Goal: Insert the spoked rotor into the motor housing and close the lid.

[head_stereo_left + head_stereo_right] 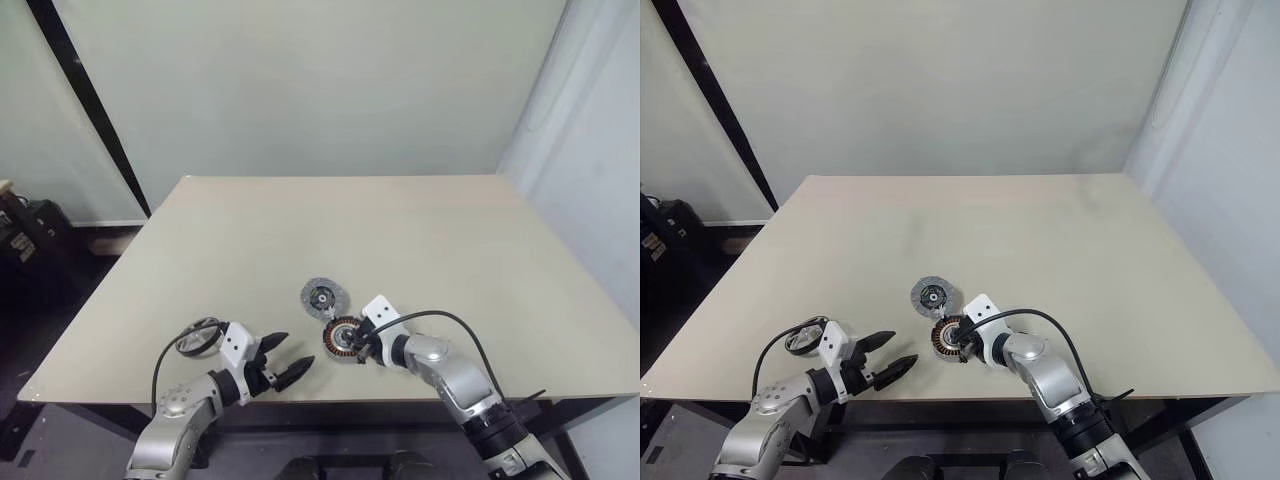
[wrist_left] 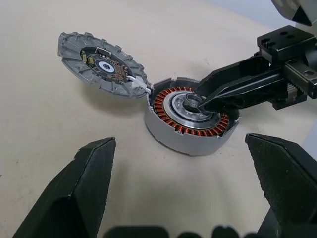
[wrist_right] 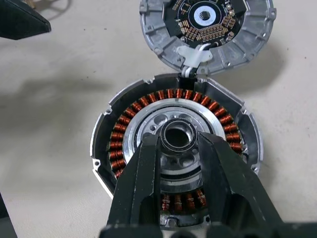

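Observation:
The motor housing (image 1: 345, 338), a round grey shell ringed with copper windings (image 3: 126, 116), sits near the table's front edge. Inside the windings is the housing's own centre, silvery with a dark raised hub. My right gripper (image 3: 178, 140) is shut on that hub, reaching in from the right (image 1: 362, 345). The lid (image 1: 324, 296), a grey ribbed disc with a circuit board facing up (image 2: 101, 64), lies flat just behind the housing, joined to it by a short white wire. My left gripper (image 1: 297, 352) is open, to the left of the housing, holding nothing.
The beige table (image 1: 400, 230) stretches far back to a pale wall. Its front edge runs just under both arms. A dark loop of cable (image 1: 197, 338) lies by my left wrist. Dark equipment (image 1: 25, 235) stands on the floor at the far left.

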Motion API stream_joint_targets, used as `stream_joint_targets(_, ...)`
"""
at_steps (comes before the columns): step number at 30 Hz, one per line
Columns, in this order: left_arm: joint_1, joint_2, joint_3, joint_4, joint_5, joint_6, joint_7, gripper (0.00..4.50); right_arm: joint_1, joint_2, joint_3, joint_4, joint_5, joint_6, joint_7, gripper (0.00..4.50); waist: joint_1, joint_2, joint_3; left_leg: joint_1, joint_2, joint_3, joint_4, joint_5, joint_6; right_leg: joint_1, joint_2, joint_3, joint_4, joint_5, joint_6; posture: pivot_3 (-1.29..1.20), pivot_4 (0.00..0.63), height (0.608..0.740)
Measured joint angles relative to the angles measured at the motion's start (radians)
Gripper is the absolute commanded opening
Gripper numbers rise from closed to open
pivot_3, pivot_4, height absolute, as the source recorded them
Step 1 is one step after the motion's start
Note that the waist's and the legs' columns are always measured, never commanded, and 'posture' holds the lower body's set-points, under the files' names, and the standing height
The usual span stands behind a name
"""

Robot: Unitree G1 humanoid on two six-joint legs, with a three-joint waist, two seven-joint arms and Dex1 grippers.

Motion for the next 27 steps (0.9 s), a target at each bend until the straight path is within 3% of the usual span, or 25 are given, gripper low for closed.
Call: stream_joint_targets(27, 0.0, 0.0, 0.0, 0.0, 0.014, -0.001, 0.005, 4.5, 0.001, 0.002, 0.016, 0.017, -0.022, -0.031, 0.0, 0.79, 0.0, 0.0, 0.0, 0.0, 0.0, 0.0, 0.0, 0.0, 0.0, 0.0, 0.0, 0.0, 0.0, 0.0, 0.0, 0.0, 0.0, 0.74)
